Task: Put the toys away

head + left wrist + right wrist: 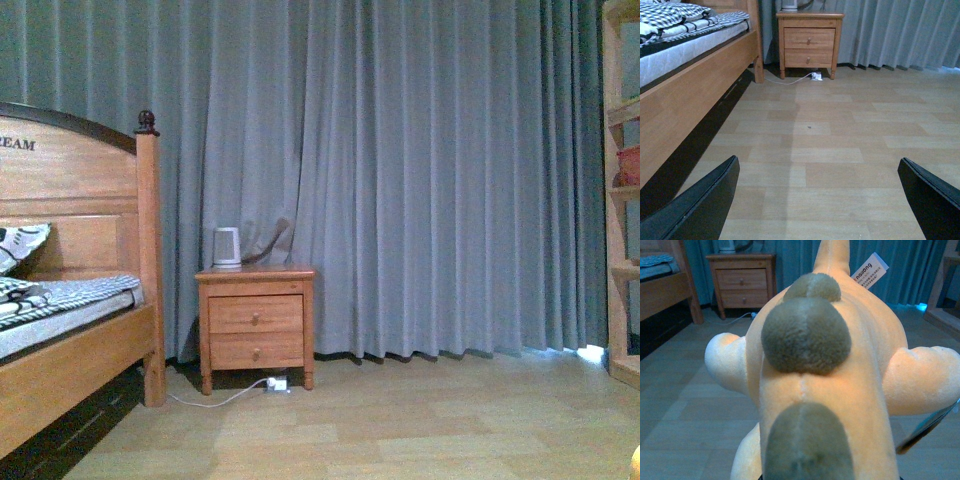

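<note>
The plush animal [840, 365] fills the right wrist view: orange-yellow body, pale stubby limbs, a row of brownish nubs along its back and a white tag near its far end. My right gripper [830, 467] is shut on it, its fingers almost wholly hidden by the plush. A sliver of the same plush [635, 462] shows at the bottom right corner of the front view. My left gripper [818, 165] hangs open low over bare wooden floor, its dark fingers [705, 205] wide apart with nothing between them. Neither arm shows in the front view.
A wooden bed [80, 350] stands at the left. Beside it is a two-drawer nightstand [256, 325] bearing a white device with a grey front. A cable and plug [275, 383] lie on the floor below. Grey curtains [420, 170] cover the back wall. A wooden shelf [620, 200] stands at the right.
</note>
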You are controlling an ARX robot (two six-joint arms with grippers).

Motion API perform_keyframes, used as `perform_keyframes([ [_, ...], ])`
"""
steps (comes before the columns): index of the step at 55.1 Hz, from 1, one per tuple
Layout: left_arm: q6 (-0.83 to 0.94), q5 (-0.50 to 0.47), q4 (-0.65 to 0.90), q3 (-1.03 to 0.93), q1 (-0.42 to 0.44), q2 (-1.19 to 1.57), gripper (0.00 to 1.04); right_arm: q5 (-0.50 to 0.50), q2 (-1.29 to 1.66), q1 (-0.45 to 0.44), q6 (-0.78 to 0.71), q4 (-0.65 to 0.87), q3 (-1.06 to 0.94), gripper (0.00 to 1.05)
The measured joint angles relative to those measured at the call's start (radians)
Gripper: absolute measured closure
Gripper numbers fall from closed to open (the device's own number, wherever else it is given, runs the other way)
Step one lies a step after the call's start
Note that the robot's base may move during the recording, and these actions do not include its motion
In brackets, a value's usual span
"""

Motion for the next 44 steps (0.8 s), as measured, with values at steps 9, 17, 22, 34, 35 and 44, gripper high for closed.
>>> perform_keyframes([
  [9, 0.000, 0.000, 0.000, 0.000, 0.000, 0.000, 0.06, 0.001, 0.000, 0.000, 0.000, 0.000, 0.000, 0.97],
  [17, 0.000, 0.000, 0.000, 0.000, 0.000, 0.000, 0.06, 0.001, 0.000, 0.000, 0.000, 0.000, 0.000, 0.97],
  [22, 0.000, 0.000, 0.000, 0.000, 0.000, 0.000, 0.06, 0.001, 0.000, 0.000, 0.000, 0.000, 0.000, 0.97],
  [34, 0.000, 0.000, 0.000, 0.000, 0.000, 0.000, 0.06, 0.001, 0.000, 0.000, 0.000, 0.000, 0.000, 0.97],
  [35, 0.000, 0.000, 0.000, 0.000, 0.000, 0.000, 0.06, 0.001, 0.000, 0.000, 0.000, 0.000, 0.000, 0.97],
  [44, 0.000, 0.000, 0.000, 0.000, 0.000, 0.000, 0.06, 0.001, 0.000, 0.000, 0.000, 0.000, 0.000, 0.97],
])
